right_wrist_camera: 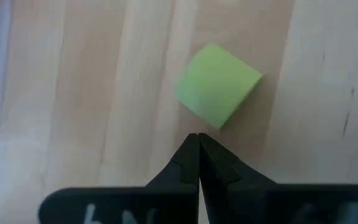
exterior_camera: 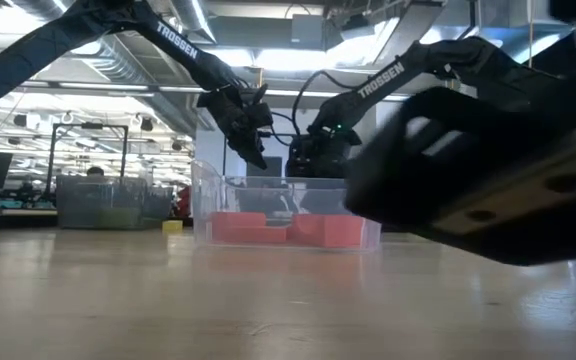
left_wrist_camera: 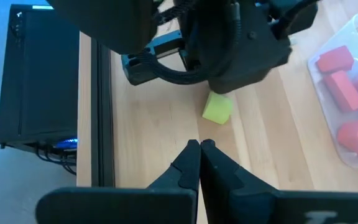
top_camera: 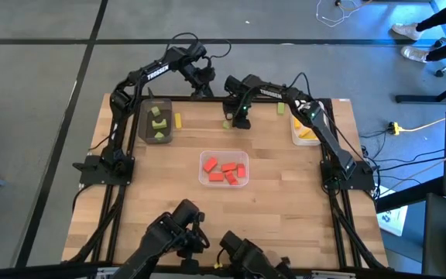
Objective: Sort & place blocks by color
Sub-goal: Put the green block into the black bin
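1. Right now the loose light green block (right_wrist_camera: 217, 85) lies on the bare table (top_camera: 285, 201) near its far edge, between the dark grey tray (top_camera: 143, 124) and the white tray (top_camera: 293, 132), turned a little off square to the wood grain.
2. My right gripper (right_wrist_camera: 197, 149) hangs just over it, its two fingers pressed together with nothing between them; the tips point at the block's near edge.
3. My left gripper (left_wrist_camera: 199, 155) is also pinched closed and empty, held beyond the table's far edge, looking back at the same block.
4. I judge the block light and stiff, with smooth flat sides: easy to carry, though a corner grip could make it twist or pop out.
5. I would spread the right fingers, line them up with two opposite flat faces, and close at mid-height.
6. Farther out, the dark tray holds green blocks (top_camera: 158, 124), a yellow block (top_camera: 178, 120) lies just beside it, and red blocks (top_camera: 224, 170) fill the clear tray (top_camera: 204, 161) at the middle.
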